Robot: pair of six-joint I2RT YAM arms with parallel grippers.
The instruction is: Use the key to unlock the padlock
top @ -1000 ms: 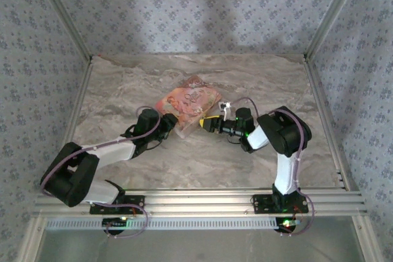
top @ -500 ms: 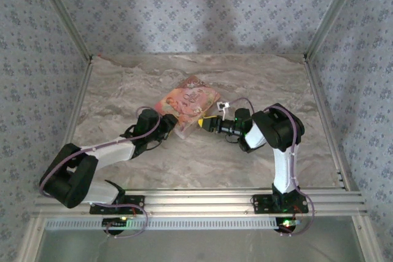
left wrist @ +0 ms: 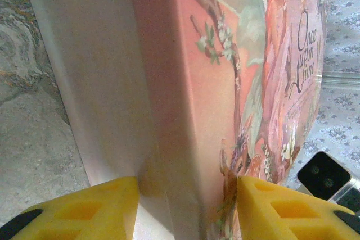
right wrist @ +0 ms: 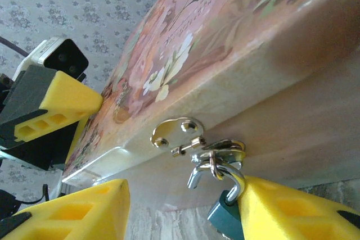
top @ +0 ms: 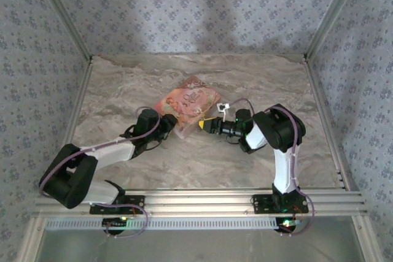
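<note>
Left jaws were clamped on the pink box (top: 187,104). 1 yellow finger (left wrist: 79,206) pressed its pale side wall and the other pressed its illustrated lid, at the box's near left end. Right jaws stood apart and had closed on nothing, their 2 yellow fingers (right wrist: 73,212) spread in front of the box's near right side.

The box lay near the middle of the bench (top: 258,78), between my 2 arms. On its pale side wall sat a small silvery hasp (right wrist: 177,130), and the padlock (right wrist: 224,217) hung from it. The lock's silvery shackle (right wrist: 225,175) was hooked through a ring at the hasp, and its little blue body dangled below. That blue body touched the inner face of 1 right finger, while the other finger stood well apart from it. From my right wrist I also saw a left finger resting on the lid at the box's far end.
</note>
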